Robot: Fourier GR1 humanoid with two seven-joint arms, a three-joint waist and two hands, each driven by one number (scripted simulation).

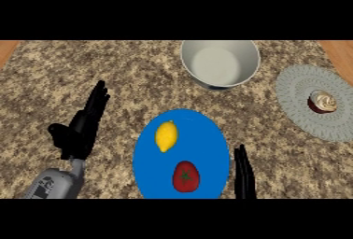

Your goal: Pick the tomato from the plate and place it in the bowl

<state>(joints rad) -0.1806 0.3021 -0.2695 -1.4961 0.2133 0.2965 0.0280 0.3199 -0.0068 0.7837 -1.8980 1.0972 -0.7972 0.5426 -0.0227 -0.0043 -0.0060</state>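
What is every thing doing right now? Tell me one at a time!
Tomato: on the blue plate, not picked up.
Lemon: on the same plate, apart from the tomato.
White bowl: upright, empty.
Cupcake: on the grey plate.
Left hand: open, fingers straight, holding nothing.
Right hand: open beside the blue plate, holding nothing.

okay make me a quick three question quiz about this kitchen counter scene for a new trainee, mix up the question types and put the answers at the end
1. True or false: the tomato already lies in the white bowl.
2. What shares the blue plate with the tomato? A) a cupcake B) a lemon C) nothing
3. Fill in: the cupcake sits on a grey round ____.

Key:
1. False; it is on the plate, and the bowl looks empty.
2. B, the lemon.
3. Mat.

Both hands are open: the left hand left of the plate, the right hand at its right edge.
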